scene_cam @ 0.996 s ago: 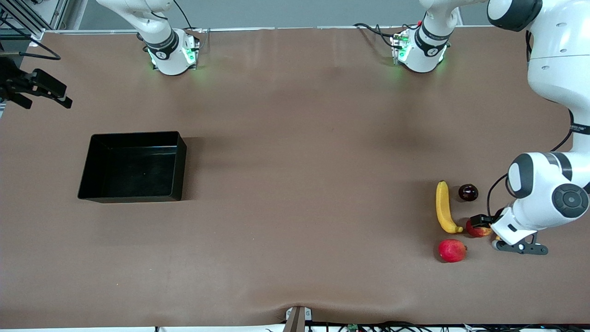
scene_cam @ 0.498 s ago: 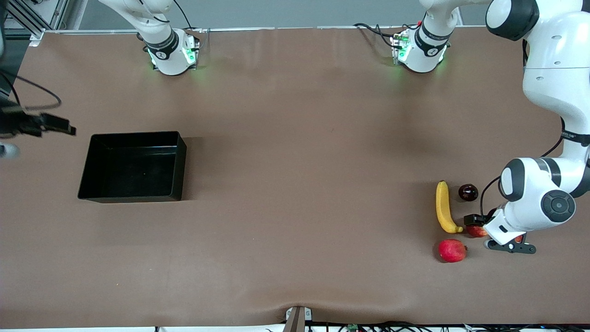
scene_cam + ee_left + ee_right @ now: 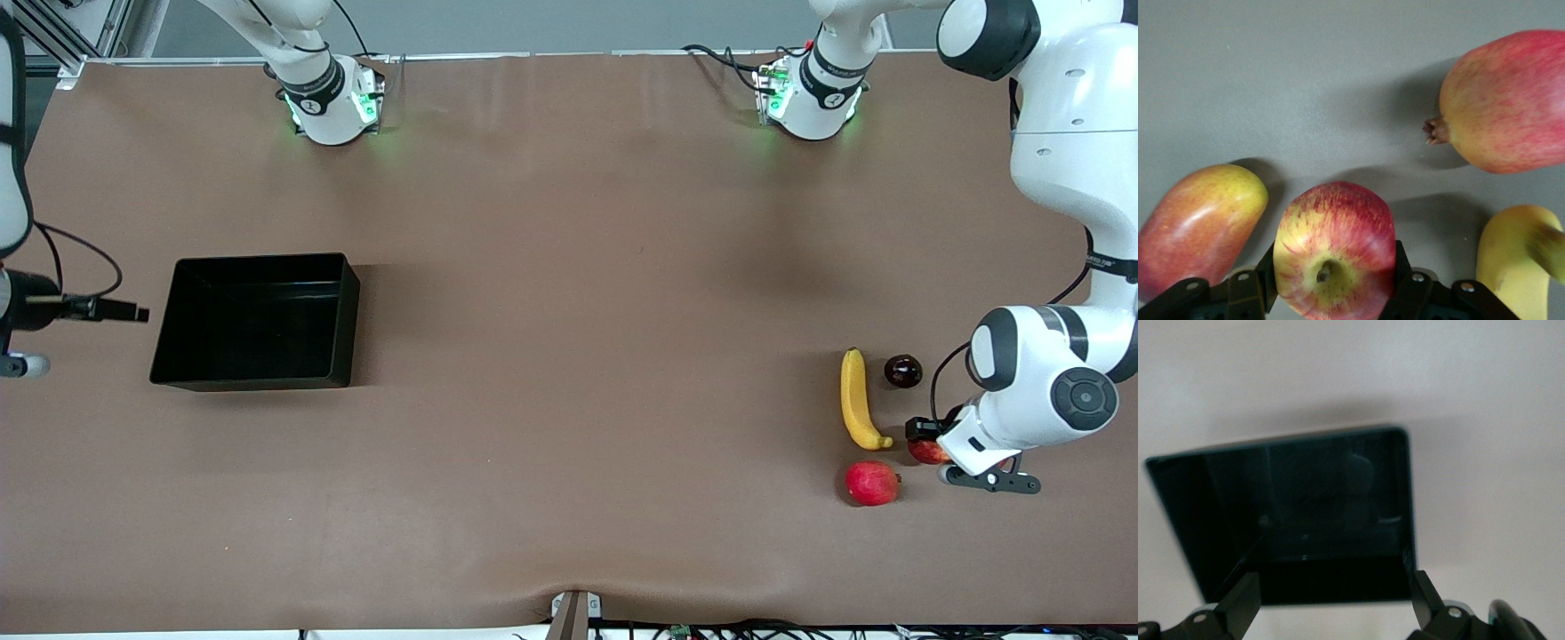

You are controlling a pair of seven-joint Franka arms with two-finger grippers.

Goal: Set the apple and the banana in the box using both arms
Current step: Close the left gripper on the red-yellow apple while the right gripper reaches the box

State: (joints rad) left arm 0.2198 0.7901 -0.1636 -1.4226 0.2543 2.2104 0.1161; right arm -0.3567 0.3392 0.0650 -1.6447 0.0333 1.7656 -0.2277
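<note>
we've got the left gripper (image 3: 1333, 293) clamped on the apple (image 3: 1335, 247) now, banana (image 3: 859, 400) at its 10 o'clock. right gripper (image 3: 1331, 597), jaws spread and empty, has swung down beside the box (image 3: 341, 322). lift next.

On your brown counter (image 3: 569, 356), toward the left arm's end, you have three extra fruits. A round pinkish-red fruit (image 3: 872, 483) with a small crown lies nearest the front camera. A dark, almost black round fruit (image 3: 902, 371) lies farther from it. An oval red-yellow mango (image 3: 1198, 227) lies on the counter, apart from the pinkish-red fruit.
</note>
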